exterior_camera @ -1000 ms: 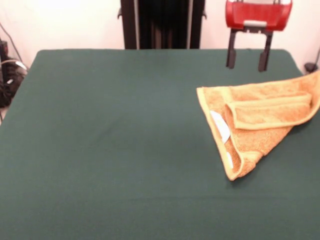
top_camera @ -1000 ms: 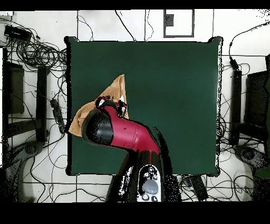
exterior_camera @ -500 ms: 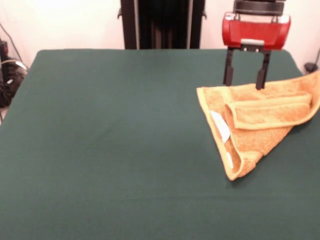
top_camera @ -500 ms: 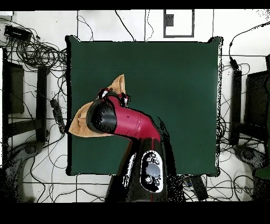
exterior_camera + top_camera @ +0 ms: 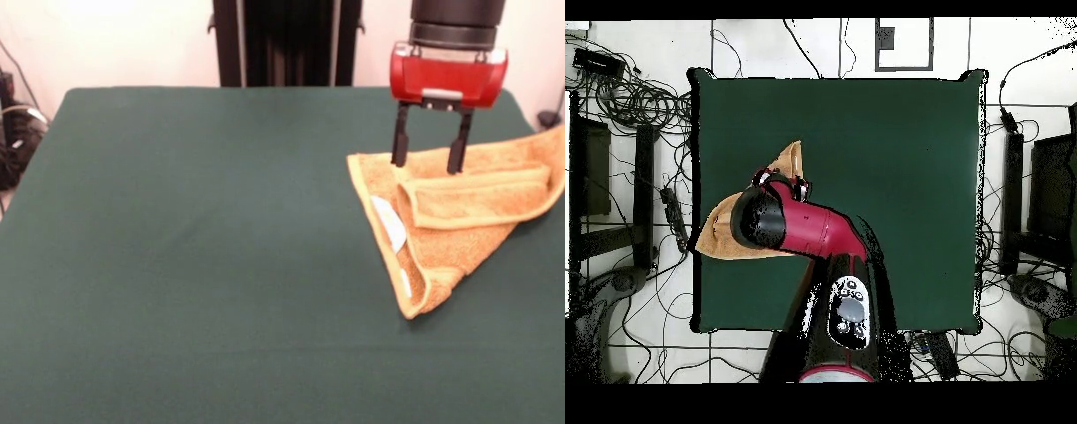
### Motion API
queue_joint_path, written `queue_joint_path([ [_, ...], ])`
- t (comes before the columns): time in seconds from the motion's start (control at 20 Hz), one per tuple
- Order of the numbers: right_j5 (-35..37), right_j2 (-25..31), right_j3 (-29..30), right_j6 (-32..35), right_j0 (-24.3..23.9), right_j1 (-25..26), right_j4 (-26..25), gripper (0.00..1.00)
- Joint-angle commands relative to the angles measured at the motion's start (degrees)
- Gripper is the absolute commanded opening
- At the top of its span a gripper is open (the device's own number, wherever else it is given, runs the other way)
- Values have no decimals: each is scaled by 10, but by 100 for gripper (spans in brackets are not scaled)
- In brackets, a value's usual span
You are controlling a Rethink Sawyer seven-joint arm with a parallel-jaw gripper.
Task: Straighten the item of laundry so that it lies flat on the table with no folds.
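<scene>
One towel (image 5: pixel 459 216), orange-tan, bunched and folded at the tabletop's right edge in the front view, one corner poking past that edge. Doubled over into a rough triangle, with a rolled fold across the middle and a white tag (image 5: pixel 388 223) showing on the left flap. Just above its far edge, gripper (image 5: pixel 427 152) with both black fingers (image 5: pixel 399 141) spread apart, clasping nothing. Green table (image 5: pixel 194 247) otherwise bare around it.
</scene>
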Motion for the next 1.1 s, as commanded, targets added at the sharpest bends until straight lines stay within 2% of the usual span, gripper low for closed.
queue_joint_path([
  [0.05,69,23,12,68,26,28,-19,100],
  [0.2,71,27,24,81,32,30,-9,100],
  [0.85,2,42,43,122,42,71,15,100],
  [1.1,4,35,44,121,45,71,16,100],
])
